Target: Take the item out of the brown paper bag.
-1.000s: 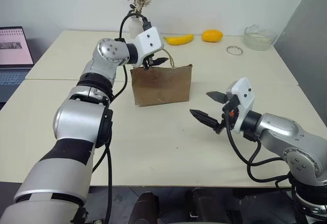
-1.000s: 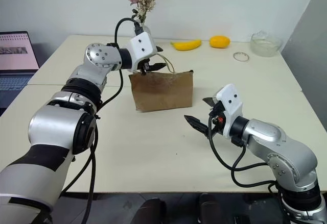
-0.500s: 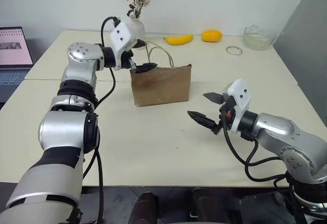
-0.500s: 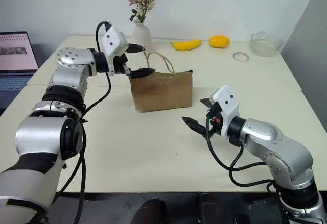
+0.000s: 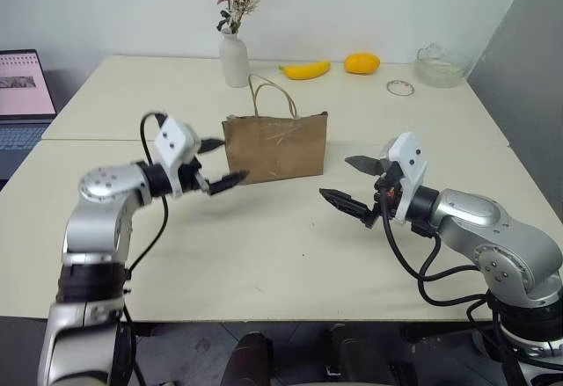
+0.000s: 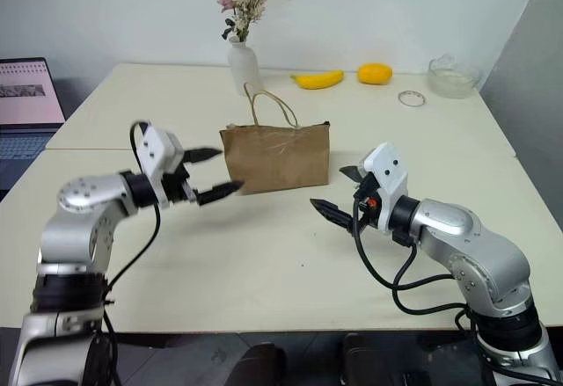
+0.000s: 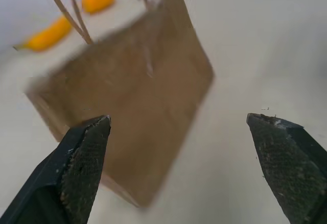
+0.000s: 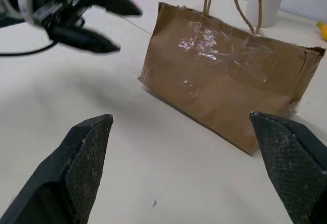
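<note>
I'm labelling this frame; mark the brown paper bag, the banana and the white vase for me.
brown paper bag [image 5: 274, 149]: left eye view, middle of its front face.
banana [image 5: 305, 70]: left eye view, middle of its curve.
white vase [image 5: 233, 61]: left eye view, its body.

We see a crinkled brown paper bag [image 5: 276, 147] standing upright near the middle of the cream table, its long side facing us. Two thin looped cord handles rise from its top edge. Shiny clear tape patches its front.
</note>
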